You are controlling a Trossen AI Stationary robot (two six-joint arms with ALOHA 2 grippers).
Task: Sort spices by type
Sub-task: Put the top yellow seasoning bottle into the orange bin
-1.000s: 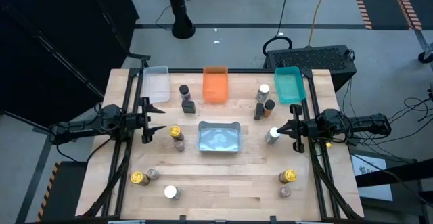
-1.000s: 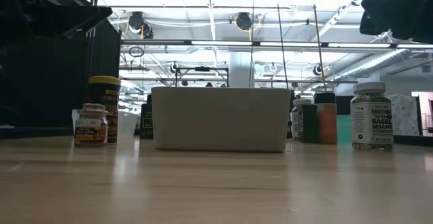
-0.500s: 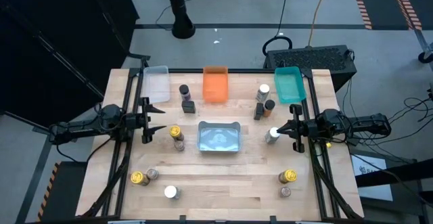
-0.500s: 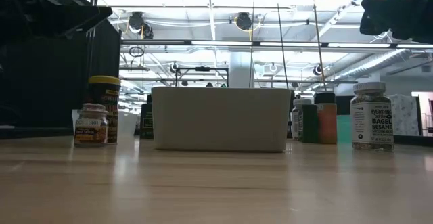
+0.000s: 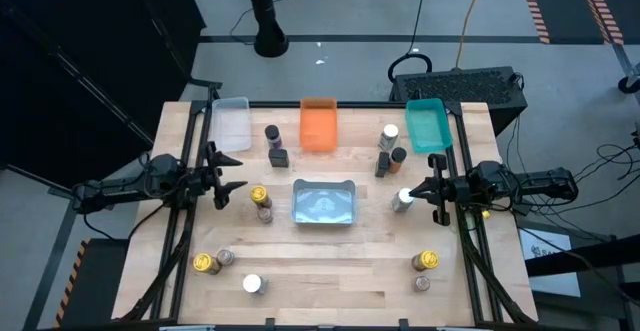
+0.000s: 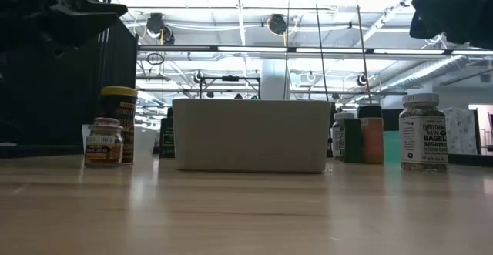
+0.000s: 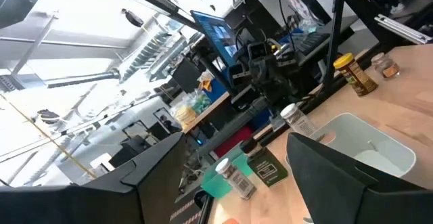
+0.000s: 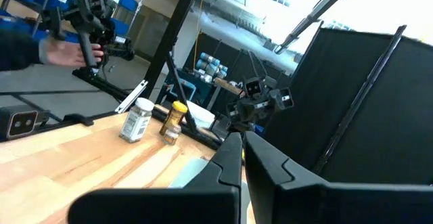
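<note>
The open left gripper hovers just beside the yellow-lidded jar, while the closed right gripper is held well above the white-lidded jar.

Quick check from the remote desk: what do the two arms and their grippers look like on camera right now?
Both arms are dark, nearly black, built of slim jointed links. The left gripper and right gripper each end in two pointed black fingers. In the wrist views the fingers are broad, flat, matte black wedges, with no markings I can make out. Black cables trail off past the right arm's base.
</note>
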